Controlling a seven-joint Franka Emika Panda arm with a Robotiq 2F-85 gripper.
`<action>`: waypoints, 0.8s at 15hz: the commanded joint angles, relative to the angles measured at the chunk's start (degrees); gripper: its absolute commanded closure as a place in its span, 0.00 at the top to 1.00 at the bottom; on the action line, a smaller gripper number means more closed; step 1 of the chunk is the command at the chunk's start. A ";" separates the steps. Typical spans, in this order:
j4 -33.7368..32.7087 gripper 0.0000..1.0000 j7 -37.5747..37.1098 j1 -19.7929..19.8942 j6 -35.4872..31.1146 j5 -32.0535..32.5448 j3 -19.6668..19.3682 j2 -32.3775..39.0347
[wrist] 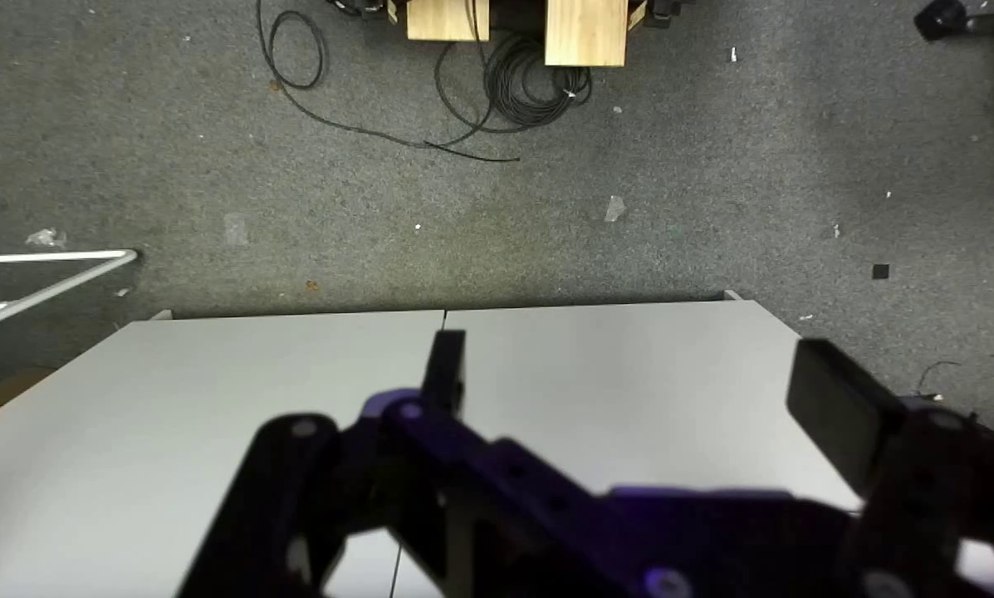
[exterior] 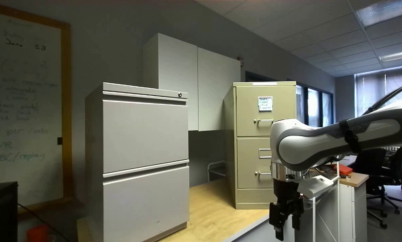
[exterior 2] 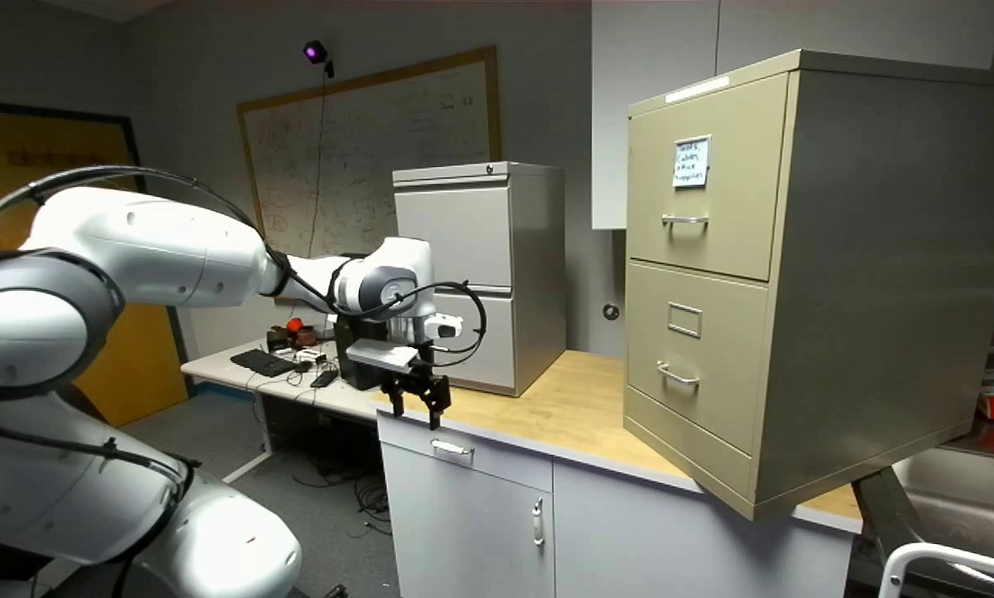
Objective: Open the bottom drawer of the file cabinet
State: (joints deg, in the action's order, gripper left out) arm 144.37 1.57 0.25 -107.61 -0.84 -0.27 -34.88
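1. The gripper point(exterior 2: 418, 415) hung empty, fingers point(wrist: 841, 411) down and well apart, probably spread to fit around the handle point(exterior 2: 678, 377)
2. The bottom drawer point(exterior 2: 700, 349) sat closed, low in the file cabinet point(exterior 2: 862, 274), whose front corner overhung the counter point(exterior 2: 571, 394) (perhaps to let the drawer slide out freely)
3. The cabinet was boxy, smooth tan metal; the handle, a slim shiny bar; the counter, pale and wood-grained
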 commanded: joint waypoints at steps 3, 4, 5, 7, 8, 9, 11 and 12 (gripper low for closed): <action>-0.11 1.00 -0.06 -0.13 0.13 0.08 -0.12 0.02; -0.11 1.00 -0.06 -0.13 0.13 0.08 -0.12 0.02; -0.28 1.00 0.22 -0.53 -0.52 0.13 0.23 0.51; -1.50 1.00 -0.46 -0.45 -1.13 1.04 0.97 2.42; -2.26 1.00 -0.27 -0.36 -1.91 2.17 1.39 3.51; -3.17 1.00 -0.38 -0.10 -2.73 3.57 1.87 4.89; -5.47 1.00 -0.45 0.45 -4.65 7.41 2.63 8.19; -6.73 1.00 -0.51 0.69 -5.55 9.36 2.76 9.80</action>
State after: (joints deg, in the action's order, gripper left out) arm 142.73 1.63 0.07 -111.83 3.93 1.28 -30.89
